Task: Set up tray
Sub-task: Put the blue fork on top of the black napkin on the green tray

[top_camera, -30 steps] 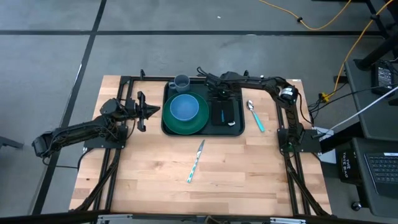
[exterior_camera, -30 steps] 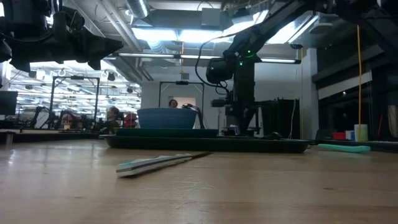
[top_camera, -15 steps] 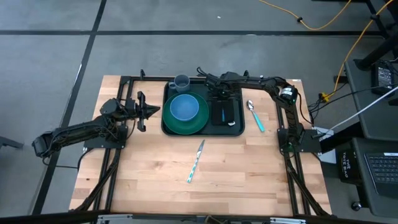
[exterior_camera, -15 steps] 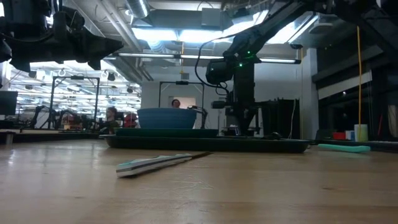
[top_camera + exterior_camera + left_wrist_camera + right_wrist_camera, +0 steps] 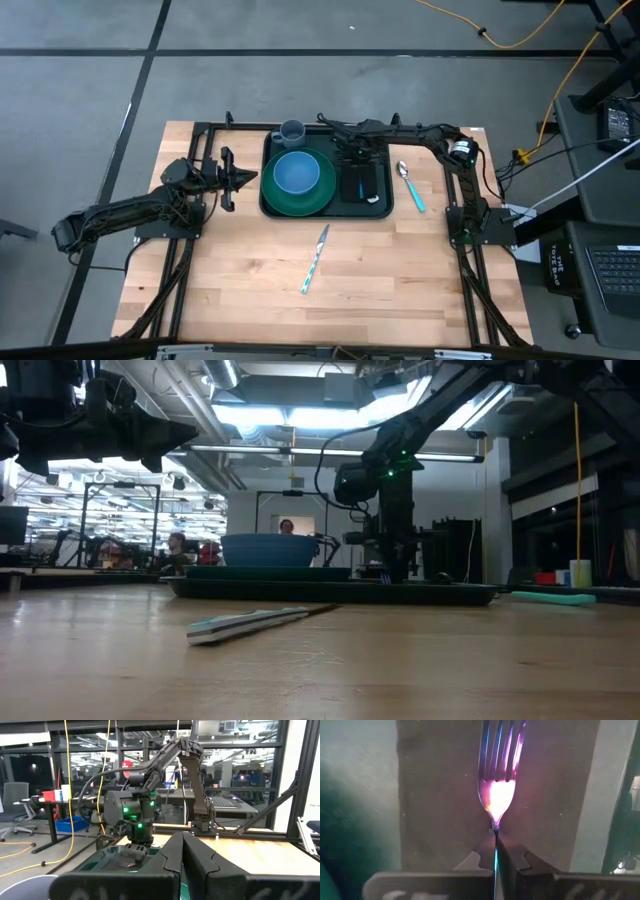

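Observation:
The dark green tray (image 5: 328,212) lies at the table's far middle. On it stand a green plate (image 5: 318,195) with a blue bowl (image 5: 296,173), a grey cup (image 5: 291,131) and a flat black rectangle (image 5: 368,183). My right gripper (image 5: 354,152) points down over the rectangle's far part, shut on a fork (image 5: 497,795) whose blue handle (image 5: 358,187) runs toward the near edge. My left gripper (image 5: 250,179) waits shut, just left of the tray and above the table. My right gripper pinches the fork's thin neck (image 5: 495,827), just behind the head, between its two fingers (image 5: 512,857). The fingers come from above and point down. The fork lies level over the black rectangle, tines away from the fingers. I cannot tell whether it rests on the rectangle.
A spoon with a teal handle (image 5: 410,187) lies on the wood right of the tray. A knife with a teal handle (image 5: 315,258) lies near the table's middle, in front of the tray. Black frame rails run along both table sides.
My right gripper has sunk a little toward the tray, still shut on the fork and still pointing down.

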Robot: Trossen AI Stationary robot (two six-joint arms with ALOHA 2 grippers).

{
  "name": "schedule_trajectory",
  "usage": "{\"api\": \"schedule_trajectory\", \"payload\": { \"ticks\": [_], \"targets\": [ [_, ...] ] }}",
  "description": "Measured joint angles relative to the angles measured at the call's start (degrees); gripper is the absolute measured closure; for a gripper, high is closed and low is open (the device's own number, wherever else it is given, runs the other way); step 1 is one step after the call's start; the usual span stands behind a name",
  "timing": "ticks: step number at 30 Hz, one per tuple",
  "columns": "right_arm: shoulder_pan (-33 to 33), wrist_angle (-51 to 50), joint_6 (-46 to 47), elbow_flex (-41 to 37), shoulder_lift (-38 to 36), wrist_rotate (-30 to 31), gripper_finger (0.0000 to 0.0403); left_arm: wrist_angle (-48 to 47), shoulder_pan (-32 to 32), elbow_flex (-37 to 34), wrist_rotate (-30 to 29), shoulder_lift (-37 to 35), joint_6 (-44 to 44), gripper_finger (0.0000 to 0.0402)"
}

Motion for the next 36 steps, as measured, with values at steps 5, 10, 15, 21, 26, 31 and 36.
{"api": "schedule_trajectory", "payload": {
  "ticks": [5,10,15,21,26,31,36],
  "targets": [
    [-0.06,1.12,-0.37,-0.04,0.04,-0.01,0.0399,0.00,0.00,0.00,0.00,0.00,0.00,0.0396],
    [-0.06,2.14,-1.70,-0.04,0.04,-0.42,0.0384,0.00,0.00,0.00,0.00,0.00,0.00,0.0399],
    [-0.09,2.08,-1.57,-0.04,0.04,-1.46,0.0363,0.00,0.00,0.00,0.00,0.00,0.00,0.0397],
    [-0.09,1.97,-1.07,-0.04,0.04,-1.46,0.0359,0.00,0.00,0.00,0.00,0.00,0.00,0.0398],
    [-0.13,1.72,0.81,-0.04,0.04,-1.53,0.0370,0.00,0.02,0.00,0.00,0.02,0.00,0.0399],
    [-0.13,1.64,1.46,-0.04,0.04,-1.55,0.0388,-0.01,0.00,0.00,0.00,0.01,0.00,0.0396],
    [-0.17,1.51,1.34,-0.04,0.04,-1.86,0.0391,0.00,0.02,0.00,0.00,0.00,0.00,0.0400]
  ]
}}
